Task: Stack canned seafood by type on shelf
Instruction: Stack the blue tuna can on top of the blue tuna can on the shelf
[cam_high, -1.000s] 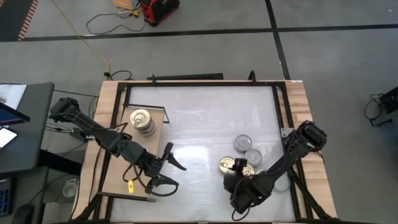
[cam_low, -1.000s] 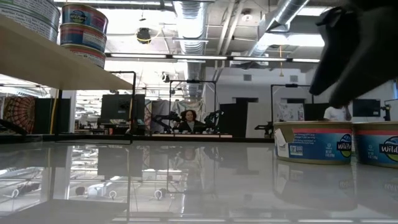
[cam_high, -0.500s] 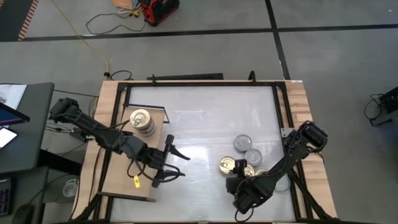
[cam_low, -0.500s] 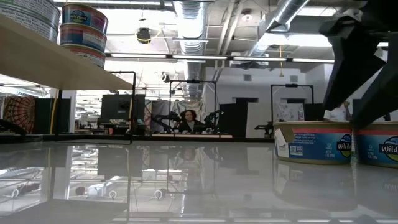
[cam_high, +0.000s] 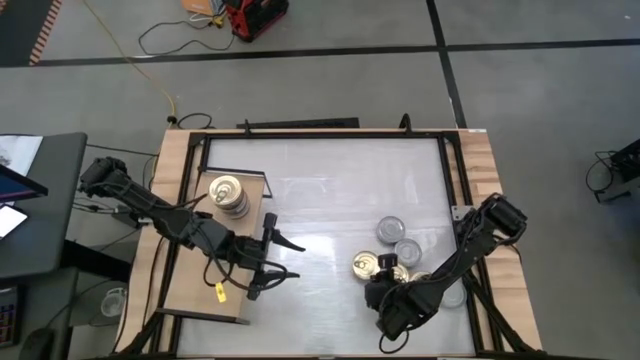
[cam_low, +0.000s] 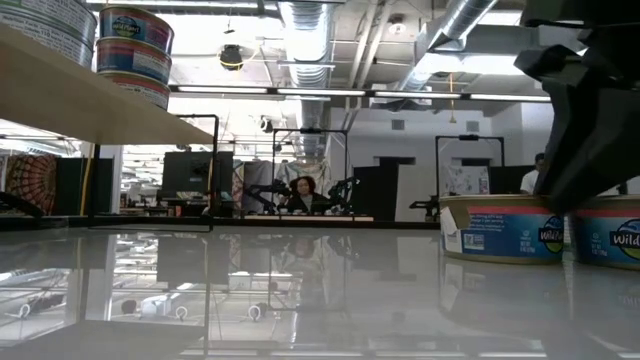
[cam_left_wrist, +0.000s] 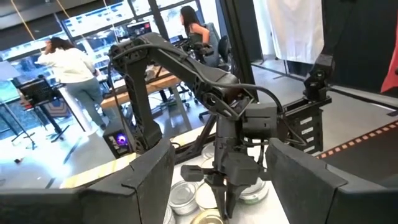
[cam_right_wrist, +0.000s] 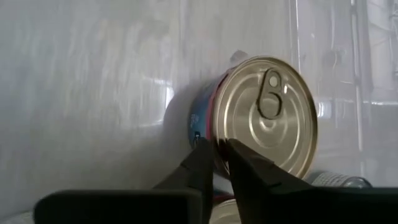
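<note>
Since 1 s ago, the right gripper (cam_right_wrist: 216, 149) is being seen w/ its fingers drawn from a wider gap down to a narrow one, while the left gripper (cam_high: 284, 262) is being seen barely shifted, still at the shelf (cam_high: 186, 292) edge.

Right gripper: fingers are being held nearly together, pinched on the rim of a gold-top tin (cam_right_wrist: 267, 118) right at the tips. The tin is sitting flat on the table, pull-tab up, w/ its blue-and-pink label facing the fingers. More tins (cam_high: 398, 242), silver-topped, are lying to the right of it, and one more is touching it at the gripper's side.

Left gripper: fingers are being held wide apart, nothing between them; the right arm and the loose tins are being faced well ahead of it. Behind it, on the shelf's far corner, a stack of gold-top tins (cam_high: 228, 195) is standing.

A seated person (cam_low: 303, 195) is being seen in the room beyond the table.
</note>
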